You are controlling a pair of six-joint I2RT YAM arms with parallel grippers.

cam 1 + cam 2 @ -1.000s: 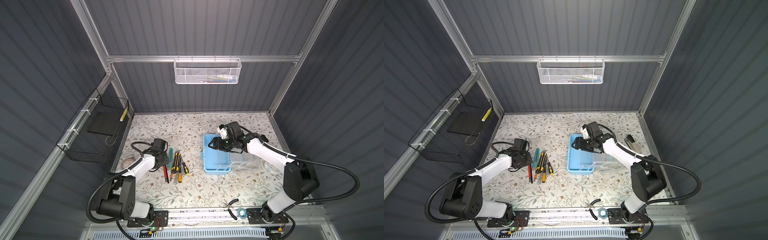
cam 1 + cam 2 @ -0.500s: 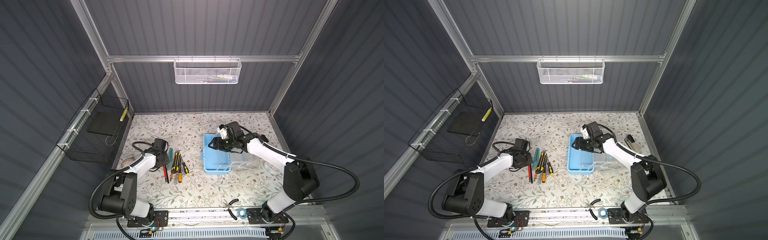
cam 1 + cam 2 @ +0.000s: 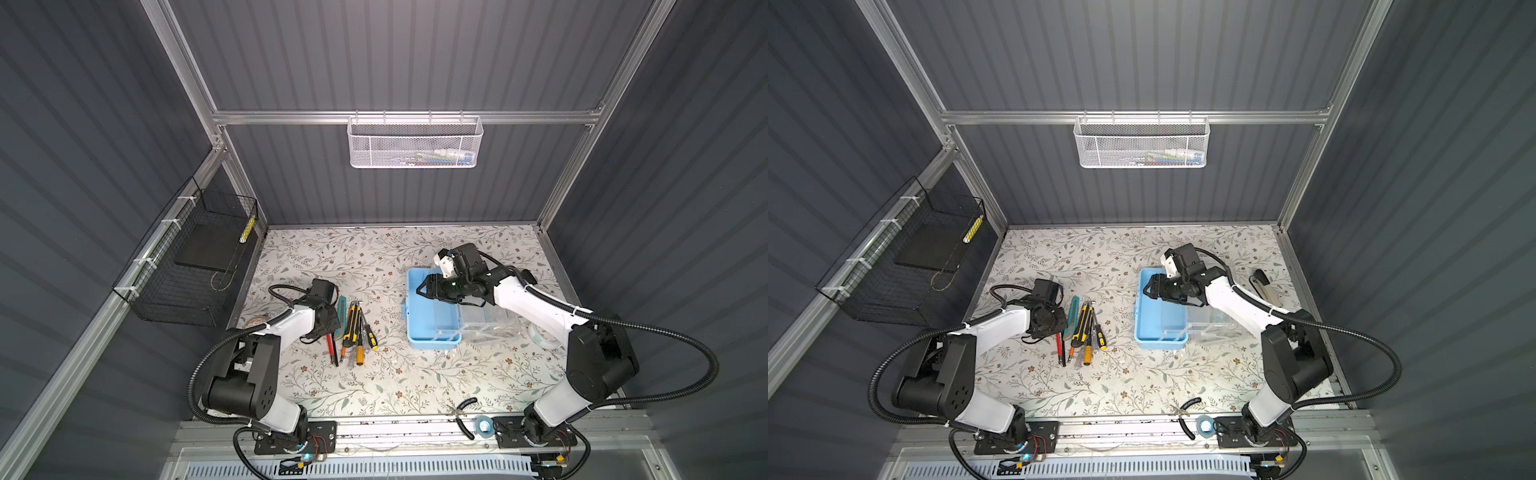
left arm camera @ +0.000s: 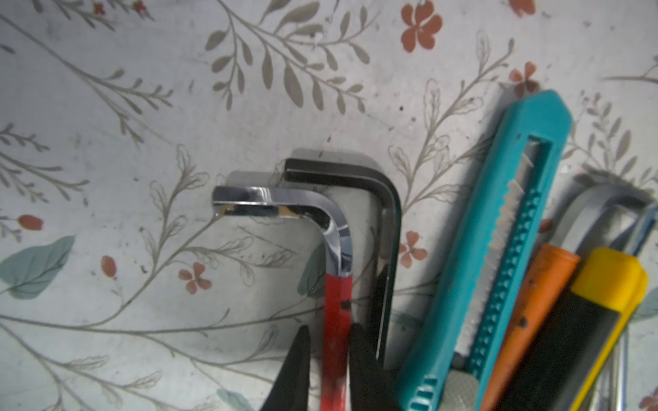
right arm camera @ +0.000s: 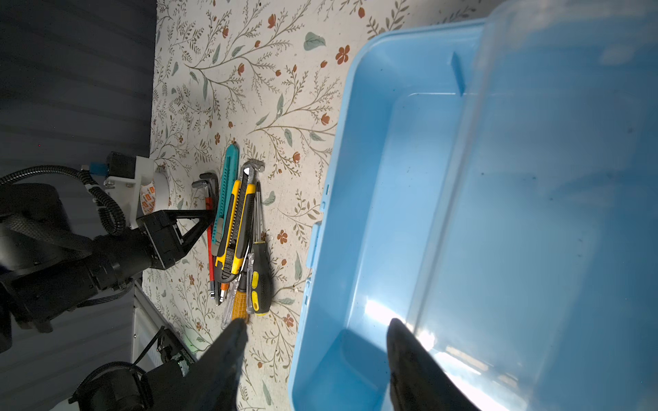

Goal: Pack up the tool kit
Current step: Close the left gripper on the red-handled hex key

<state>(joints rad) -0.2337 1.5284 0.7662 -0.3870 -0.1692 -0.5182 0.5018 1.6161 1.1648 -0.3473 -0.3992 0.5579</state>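
**Tool kit, lid open, tools not yet packed.** The light-blue box (image 3: 428, 332) sits right of centre on the floral worktop (image 3: 374, 257). Its clear lid (image 3: 488, 322) is folded out on the side toward my right arm.

The hand tools lie in a tight row on the worktop to the box's left, near it but not touching:
- red-sleeved hex key (image 4: 336, 313)
- black hex key (image 4: 386, 249), just beside the red one
- teal utility knife (image 4: 498, 249)
- yellow-and-black utility knife (image 5: 235, 227)
- screwdrivers (image 5: 261, 281)

My left gripper (image 4: 330, 325) is down at the row's outer edge. Its jaws are narrow and straddle the red-sleeved shaft. One finger touches the shaft, but I cannot tell whether the pinch is closed.

My right gripper (image 5: 316, 320) hovers over the box wall that faces the tools. Its jaws are wide, with one finger over the box's inside and the other outside the wall.
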